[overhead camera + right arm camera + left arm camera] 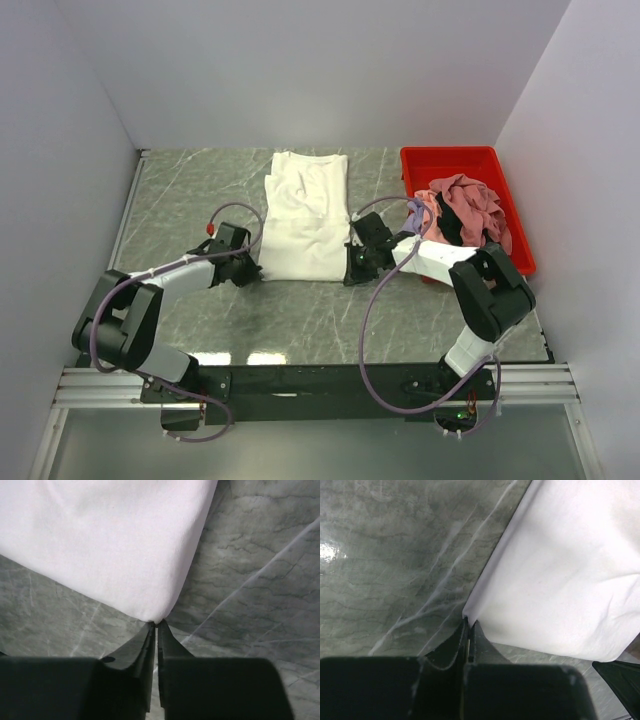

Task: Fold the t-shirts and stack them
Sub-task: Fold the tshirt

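down low, angled inward, left tool (pixel 469 625) and right tool (pixel 156 625) tight on near corners of white t-shirt (pixel 305 215)

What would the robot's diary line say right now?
left claw: pinching white t-shirt corner | right claw: pinching its other near corner | red bin: pink tee piled inside

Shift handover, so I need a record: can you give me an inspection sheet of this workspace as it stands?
Surface: grey marbled table, glare near the front edge.
Job's things: white t-shirt lies partly folded mid-table; pink and lavender t-shirts heaped in red bin.
Clutter: nothing seen.
Grippers: left gripper and right gripper, fingers shut on the white t-shirt's near corners.
Cables: purple cables loop off both arms.
Surroundings: plain white walls on three sides.
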{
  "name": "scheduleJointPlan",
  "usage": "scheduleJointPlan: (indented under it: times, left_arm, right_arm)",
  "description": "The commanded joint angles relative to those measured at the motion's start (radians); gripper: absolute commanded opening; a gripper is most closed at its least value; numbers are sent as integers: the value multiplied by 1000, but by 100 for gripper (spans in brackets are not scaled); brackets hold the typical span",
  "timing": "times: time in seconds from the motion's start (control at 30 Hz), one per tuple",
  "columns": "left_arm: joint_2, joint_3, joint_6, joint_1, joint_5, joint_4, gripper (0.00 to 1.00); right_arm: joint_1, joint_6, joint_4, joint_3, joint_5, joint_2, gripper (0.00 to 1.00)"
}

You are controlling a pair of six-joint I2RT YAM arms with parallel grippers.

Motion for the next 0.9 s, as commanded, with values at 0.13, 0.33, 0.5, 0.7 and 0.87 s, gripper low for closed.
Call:
scheduleJointPlan:
  times: [0.13, 0.33, 0.5, 0.7, 0.87]
  left_arm:
    - [-45, -29, -3, -4, 18, -11, 1]
    - [-152, -55, 10, -16, 18, -39, 1]
    - [-353, -72, -6, -24, -3, -195, 1]
    - [-675, -88, -46, -27, -68, -375, 1]
    - [-856, -45, -54, -29, -109, -514, 1]
  right_arm:
    - [10, -21, 14, 12, 20, -26, 0]
    - [48, -67, -68, 10, 5, -144, 0]
    - [119, -83, -200, 10, -14, -257, 0]
    - [170, -95, -357, 38, -78, -411, 0]
    - [187, -101, -415, 52, -213, -533, 0]
